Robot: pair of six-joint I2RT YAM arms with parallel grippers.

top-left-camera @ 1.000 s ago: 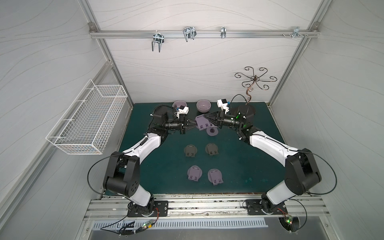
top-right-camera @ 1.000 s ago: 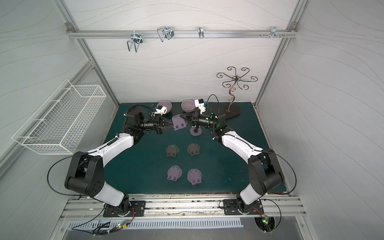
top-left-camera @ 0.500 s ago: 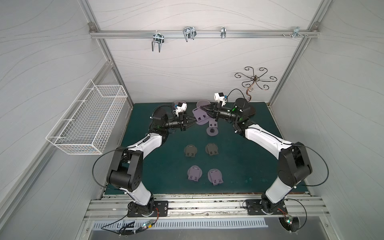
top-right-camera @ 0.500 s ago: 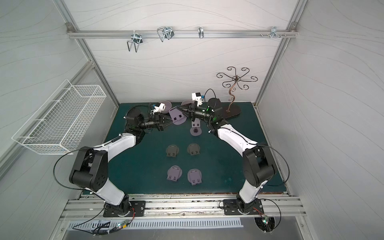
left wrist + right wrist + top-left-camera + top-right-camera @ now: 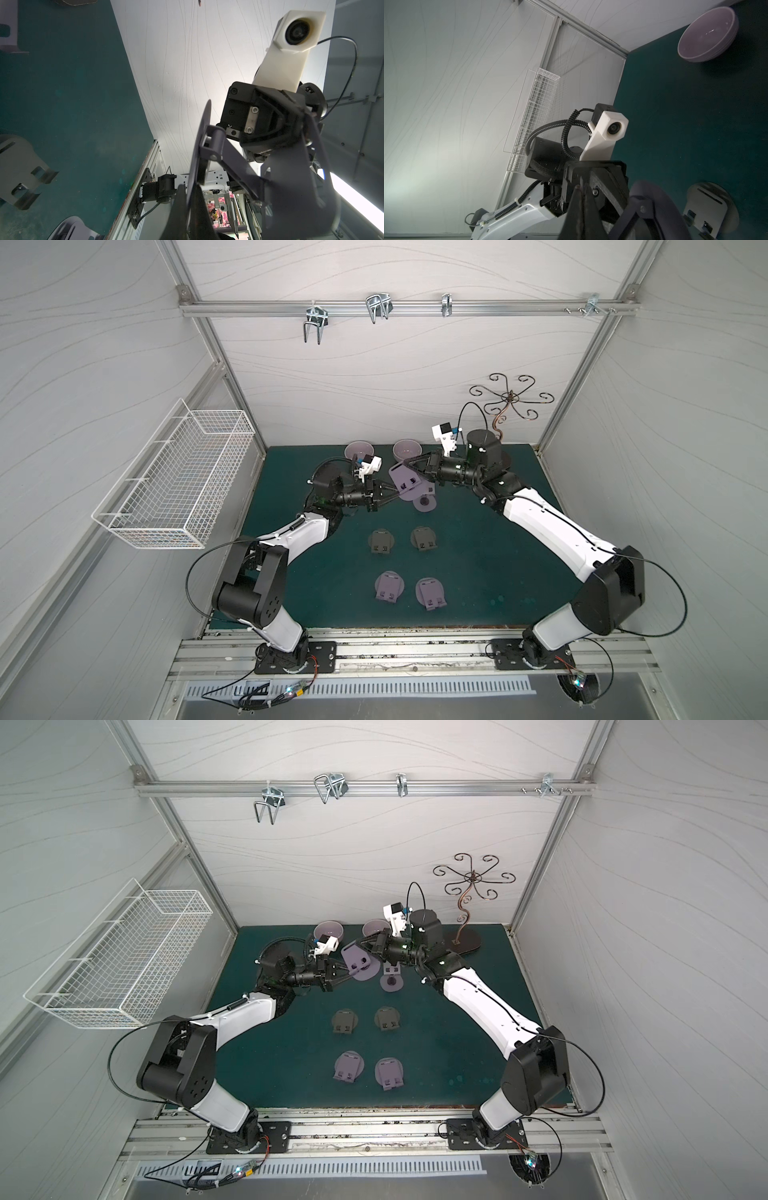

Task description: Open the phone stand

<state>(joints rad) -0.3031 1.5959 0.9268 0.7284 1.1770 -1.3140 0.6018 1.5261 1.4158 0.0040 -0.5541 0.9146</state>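
A dark green bench (image 5: 478, 572) lies between pale, wavy-lined walls. At its far edge stand a purple bowl (image 5: 358, 450) and, just beside it, a second purple bowl (image 5: 406, 450), both upright. A white wire basket (image 5: 178, 485) hangs on the left wall. High on the back wall runs a metal rail (image 5: 498, 308) carrying several metal hooks (image 5: 314, 323). In the far right corner stands a dark scrolled wire tree (image 5: 471, 880).

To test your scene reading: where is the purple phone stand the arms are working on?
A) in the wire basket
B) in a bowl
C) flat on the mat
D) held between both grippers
D: in a top view the purple phone stand is up off the mat, with the left gripper and right gripper each shut on it.
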